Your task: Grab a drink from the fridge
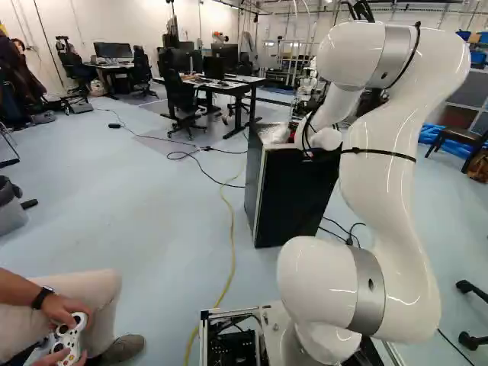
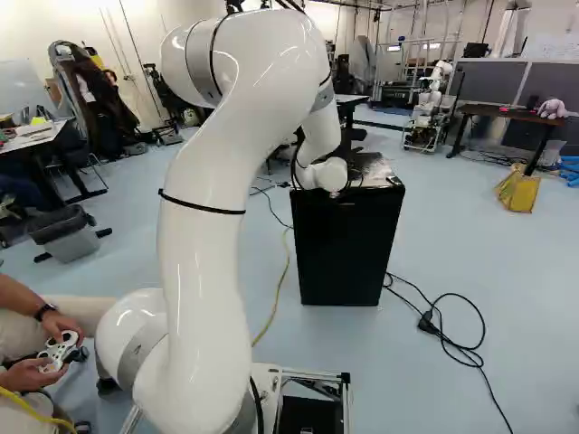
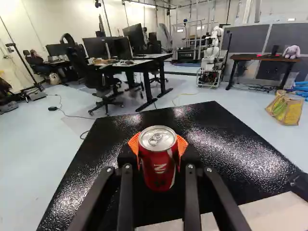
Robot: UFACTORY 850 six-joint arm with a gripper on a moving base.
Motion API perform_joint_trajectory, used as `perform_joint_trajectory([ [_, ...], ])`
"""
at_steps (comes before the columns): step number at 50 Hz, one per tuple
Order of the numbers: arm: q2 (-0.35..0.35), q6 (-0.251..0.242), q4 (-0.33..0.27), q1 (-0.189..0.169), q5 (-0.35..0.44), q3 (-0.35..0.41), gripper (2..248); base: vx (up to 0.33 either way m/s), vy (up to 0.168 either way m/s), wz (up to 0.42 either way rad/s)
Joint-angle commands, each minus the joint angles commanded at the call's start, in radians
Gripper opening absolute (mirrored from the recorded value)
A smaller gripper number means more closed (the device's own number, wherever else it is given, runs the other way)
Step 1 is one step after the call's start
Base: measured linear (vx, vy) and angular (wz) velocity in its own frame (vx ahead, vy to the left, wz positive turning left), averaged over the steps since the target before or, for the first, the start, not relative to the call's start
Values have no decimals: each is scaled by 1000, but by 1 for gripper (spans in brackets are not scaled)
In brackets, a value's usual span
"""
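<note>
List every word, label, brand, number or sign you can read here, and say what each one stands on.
Red can, between the fingers of the gripper: white lettering on its side, only part of it showing; no whole word can be read.
Black fridge: any mark on its front is too small to read.
Elsewhere: nothing legible.

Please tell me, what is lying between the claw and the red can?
Nothing visible: in the wrist view, the claw has its orange pads directly against the red can, one on each side.
</note>
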Motion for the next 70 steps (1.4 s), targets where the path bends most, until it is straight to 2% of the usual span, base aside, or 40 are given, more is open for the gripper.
perform_joint_trajectory([
  [27,47,0,0,0,0,0,95,0,0,0],
  [46,54,-1,1,1,0,2,95,0,0,0],
  [70,94,-16,22,21,0,53,95,0,0,0],
])
